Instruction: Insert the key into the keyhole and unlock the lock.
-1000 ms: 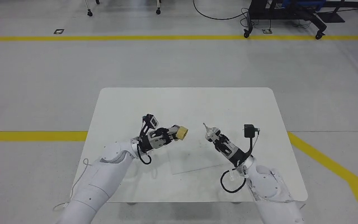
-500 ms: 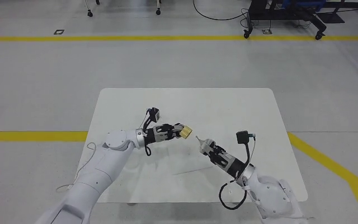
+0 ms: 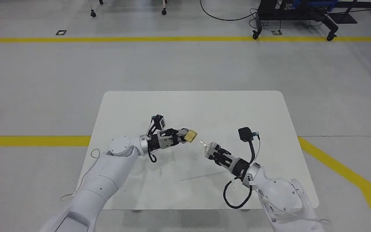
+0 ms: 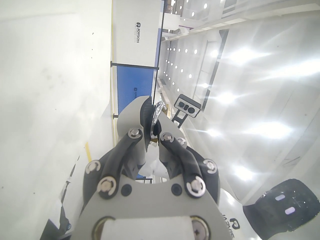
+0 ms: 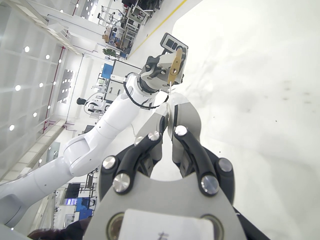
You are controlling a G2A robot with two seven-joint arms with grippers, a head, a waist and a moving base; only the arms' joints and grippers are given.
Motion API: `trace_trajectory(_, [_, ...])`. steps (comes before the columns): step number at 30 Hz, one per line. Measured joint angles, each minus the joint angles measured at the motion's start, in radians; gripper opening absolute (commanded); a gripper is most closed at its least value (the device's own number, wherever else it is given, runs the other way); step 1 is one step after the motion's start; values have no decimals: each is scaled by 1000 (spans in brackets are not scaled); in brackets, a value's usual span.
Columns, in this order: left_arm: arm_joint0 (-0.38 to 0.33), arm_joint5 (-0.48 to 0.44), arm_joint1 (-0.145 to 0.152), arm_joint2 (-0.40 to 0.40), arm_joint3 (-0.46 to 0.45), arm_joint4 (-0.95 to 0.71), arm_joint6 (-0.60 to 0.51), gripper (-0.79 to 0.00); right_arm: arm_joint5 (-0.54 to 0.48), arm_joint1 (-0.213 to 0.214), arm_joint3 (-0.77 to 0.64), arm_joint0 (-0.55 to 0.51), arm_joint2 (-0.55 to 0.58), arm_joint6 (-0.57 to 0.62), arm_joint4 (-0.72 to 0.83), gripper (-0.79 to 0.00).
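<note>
holding the lock: left fingers pinch its loop, above the table.
key: thin, stiff, slippery; right fingers squeeze its head, tip near the keyhole.

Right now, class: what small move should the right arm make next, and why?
Probably ease the right gripper forward toward the lock, steering the tip onto the keyhole. The key it pinches points at the lock's brass face but seems to stop just short, while the left gripper holds the lock up off the table.
</note>
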Motion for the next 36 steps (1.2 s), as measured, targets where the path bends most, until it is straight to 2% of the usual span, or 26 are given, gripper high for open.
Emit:
trace_trajectory(17, [1, 12, -2, 2, 6, 5, 20, -785, 0, 0, 3, 0, 0, 2, 3, -785])
trace_trajectory(20, [3, 13, -2, 2, 3, 6, 22, -785, 74, -7, 33, 7, 1, 31, 93, -785])
trace_trajectory(23, [26, 43, 0, 1, -37, 13, 33, -785, 168, -6, 42, 40, 6, 56, 211, -785])
trace_trajectory(30, [50, 116, 12, -11, -86, 54, 18, -785, 267, 0, 27, 57, 10, 81, 221, -785])
trace_trajectory(36, [63, 152, 15, -22, -108, 59, 12, -785, 319, 7, 6, 63, 1, 79, 156, -785])
